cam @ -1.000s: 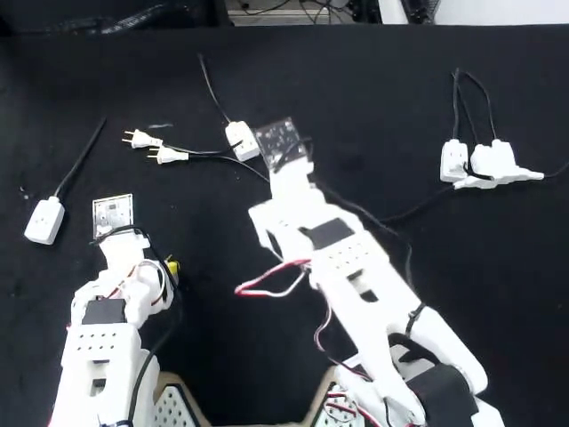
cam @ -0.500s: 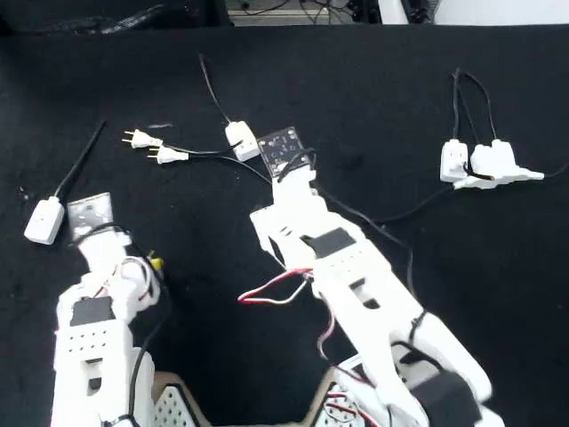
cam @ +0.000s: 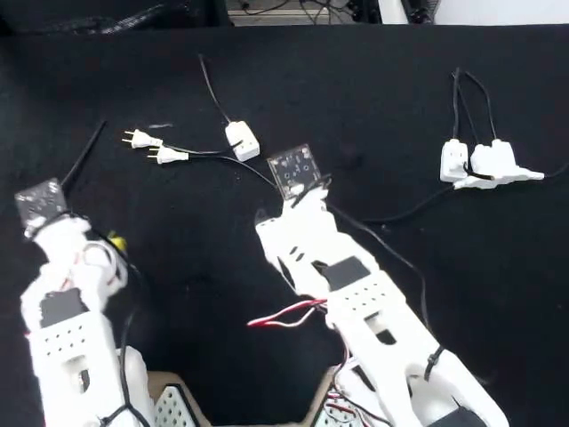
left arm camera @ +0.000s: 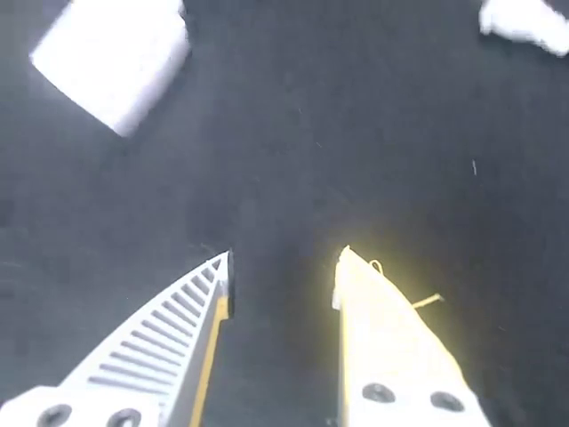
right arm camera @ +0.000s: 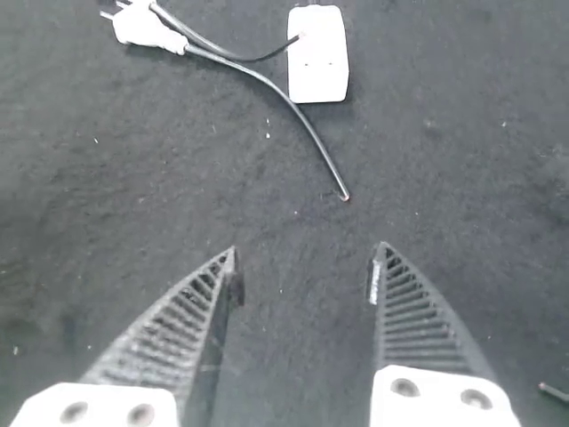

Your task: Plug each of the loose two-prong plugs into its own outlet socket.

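Note:
Two loose two-prong plugs (cam: 142, 140) (cam: 169, 156) lie at the back left, their black cables running right toward a white outlet socket (cam: 242, 140). In the right wrist view this socket (right arm camera: 317, 53) and one plug (right arm camera: 142, 27) lie ahead of my right gripper (right arm camera: 305, 258), which is open and empty above the black mat. My left gripper (left arm camera: 283, 262) is open too, with nothing between its fingers. Ahead of it and off to one side lies a second white socket (left arm camera: 111, 62), and a white plug body (left arm camera: 529, 22) shows at the frame's corner.
At the far right, two white sockets (cam: 453, 160) (cam: 498, 165) sit together with cables running into them. A black cable (cam: 382, 218) crosses the black mat (cam: 178, 249) beside the right arm (cam: 338, 267). The left arm (cam: 62, 294) stands near the left edge.
The left arm has swung left over the spot where the left socket lay. The right arm has barely moved and stays near the middle socket.

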Controlling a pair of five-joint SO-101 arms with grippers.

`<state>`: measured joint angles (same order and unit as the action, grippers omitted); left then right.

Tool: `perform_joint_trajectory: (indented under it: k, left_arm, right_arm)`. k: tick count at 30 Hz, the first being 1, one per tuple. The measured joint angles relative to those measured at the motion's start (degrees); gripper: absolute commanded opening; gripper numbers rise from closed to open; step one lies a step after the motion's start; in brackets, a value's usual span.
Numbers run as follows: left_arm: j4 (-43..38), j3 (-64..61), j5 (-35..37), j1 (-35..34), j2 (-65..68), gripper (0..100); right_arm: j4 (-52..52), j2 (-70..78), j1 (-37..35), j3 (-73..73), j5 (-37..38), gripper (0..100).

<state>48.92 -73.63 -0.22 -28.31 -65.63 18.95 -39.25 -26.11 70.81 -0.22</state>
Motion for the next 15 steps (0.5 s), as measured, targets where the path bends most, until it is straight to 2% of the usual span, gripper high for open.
perform_joint_trajectory:
  k: [5, 8, 15]
  left_arm:
    - [10.1, 11.3, -6.8, -5.0, 0.0, 20]
    - [14.6, 15.9, -8.1, -6.3, -0.1, 20]
    - [14.1, 18.2, -11.5, -8.4, 0.3, 20]
  right_arm:
    - [-1.5, -2.7, 0.0, 0.9, 0.0, 22.2]
    - [-1.5, -4.9, -0.2, 2.7, 0.0, 22.2]
    - [-1.5, -13.5, -3.1, 8.0, 0.0, 22.2]
